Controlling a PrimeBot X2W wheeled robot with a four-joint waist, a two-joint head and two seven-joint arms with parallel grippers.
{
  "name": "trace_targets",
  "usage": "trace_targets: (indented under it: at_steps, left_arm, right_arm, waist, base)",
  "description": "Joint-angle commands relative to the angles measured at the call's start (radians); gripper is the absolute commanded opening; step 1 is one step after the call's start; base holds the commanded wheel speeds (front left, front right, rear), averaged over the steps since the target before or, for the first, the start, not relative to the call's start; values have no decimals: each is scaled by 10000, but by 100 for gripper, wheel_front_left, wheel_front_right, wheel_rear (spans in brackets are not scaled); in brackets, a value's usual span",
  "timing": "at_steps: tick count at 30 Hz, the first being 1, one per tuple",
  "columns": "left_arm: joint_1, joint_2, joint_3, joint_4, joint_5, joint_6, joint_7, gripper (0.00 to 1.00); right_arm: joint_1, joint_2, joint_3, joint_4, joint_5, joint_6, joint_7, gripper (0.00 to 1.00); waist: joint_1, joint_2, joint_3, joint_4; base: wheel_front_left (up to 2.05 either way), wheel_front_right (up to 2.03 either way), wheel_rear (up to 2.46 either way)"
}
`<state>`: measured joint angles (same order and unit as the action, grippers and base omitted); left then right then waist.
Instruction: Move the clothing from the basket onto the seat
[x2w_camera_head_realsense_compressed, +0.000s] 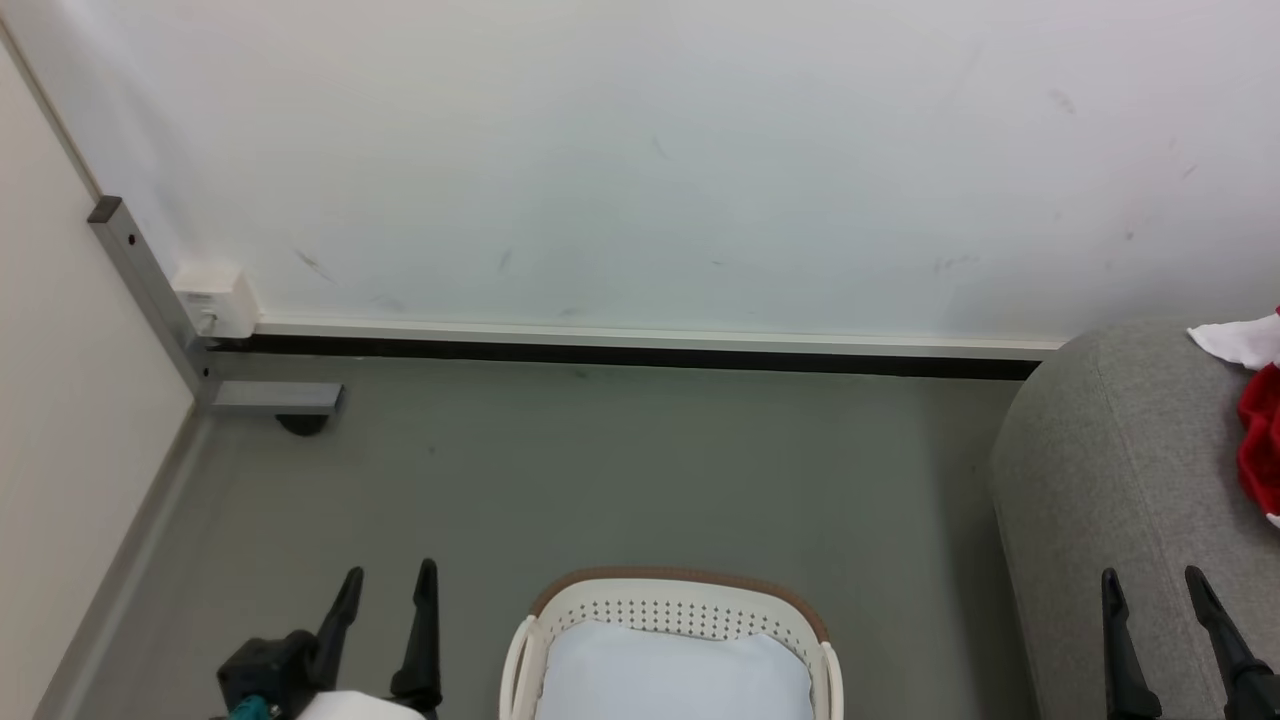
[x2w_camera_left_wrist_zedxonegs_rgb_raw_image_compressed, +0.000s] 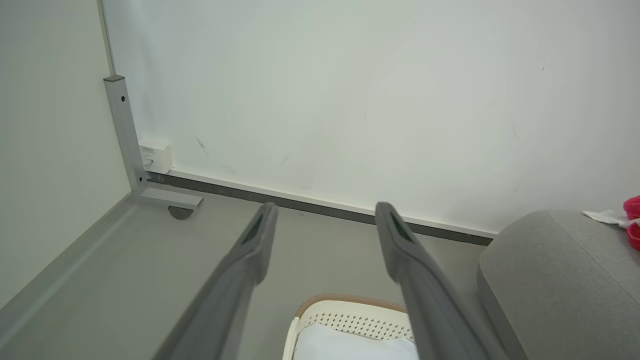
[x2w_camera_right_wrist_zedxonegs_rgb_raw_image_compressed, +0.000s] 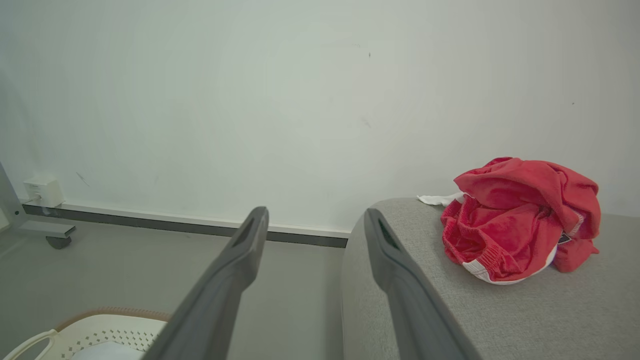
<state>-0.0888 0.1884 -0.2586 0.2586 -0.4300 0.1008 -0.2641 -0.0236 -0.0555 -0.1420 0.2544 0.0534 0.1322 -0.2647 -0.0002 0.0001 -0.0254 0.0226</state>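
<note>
On the seat (x2w_camera_right_wrist_zedxonegs_rgb_raw_image_compressed: 500, 310), red jersey (x2w_camera_right_wrist_zedxonegs_rgb_raw_image_compressed: 515, 220), well apart from both jaws (spread, empty).

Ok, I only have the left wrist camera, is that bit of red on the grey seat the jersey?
Observer: Yes, the right wrist camera shows the red jersey crumpled on the seat.
Operator: Is the right gripper holding anything?
Observer: No, the right gripper is open and empty, short of the jersey.
Operator: Where's my left gripper against the basket?
Observer: In the head camera the left gripper is open, off the left side of the basket, over the floor.
</note>
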Motion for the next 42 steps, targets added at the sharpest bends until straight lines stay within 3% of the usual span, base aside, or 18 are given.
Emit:
trace_targets:
  at_steps: [1,14,28,29,34,42]
  left_arm:
    - [181,-75,174,92,235,-121,-4,100]
    - [362,-866,1413,550,1272,-1146,-5,100]
    - [274,-1242,1901,887,1756,-1755,-5,100]
    - [273,-1243,1883,890,1714,-1759,1,0]
    - [467,-1308,1878,1262,1605,-1786,59,0]
    - [353,-1314,2123,1138,128,-1845,507,0]
  right_arm:
    - [168,25,-18,54,34,-29,8,100]
    - [313,47,253,252,275,-29,8,100]
    - [348,45,385,317,395,-27,8,100]
    - [249,48,385,313,359,-2,0,0]
    - [300,158,358,720,461,0,58,0]
    - [118,142,294,674,2128,-2,525,0]
  waist:
    - [2,-1,-20,-48]
    - [2,-1,-160,-318]
    - [2,-1,-224,-435]
    - [2,-1,-225,-436]
    - [2,-1,-224,-441]
    - [2,-1,-192,-427]
  base:
    - [0,0,0]
    - [0,0,0]
    - [0,0,0]
    - [0,0,0]
    - [0,0,0]
    - [0,0,0]
